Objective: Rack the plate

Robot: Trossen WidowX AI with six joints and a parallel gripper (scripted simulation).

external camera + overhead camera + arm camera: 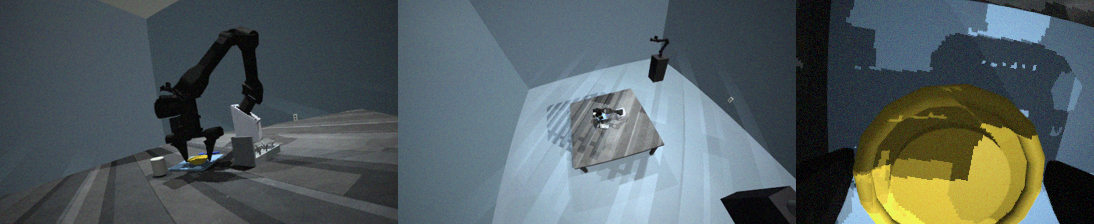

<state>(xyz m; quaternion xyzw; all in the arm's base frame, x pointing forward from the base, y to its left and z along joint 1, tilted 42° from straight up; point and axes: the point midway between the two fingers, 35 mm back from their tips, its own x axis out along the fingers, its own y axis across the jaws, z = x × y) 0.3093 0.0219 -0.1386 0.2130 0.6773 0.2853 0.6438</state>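
Observation:
The yellow plate lies flat, face up, on the light blue board. My gripper is open and pointing down, with its fingertips low on either side of the plate's rim, close to it. Whether the fingertips touch the rim is hard to tell. The dish rack stands to the right of the board in the exterior view, with a tall grey end wall and several thin rails behind it. Its slots look empty, but the wall hides part of them.
The light blue board lies under the plate. A white cylinder stands left of the board. A blue object lies at the board's far edge. My arm's white base mount rises behind the rack.

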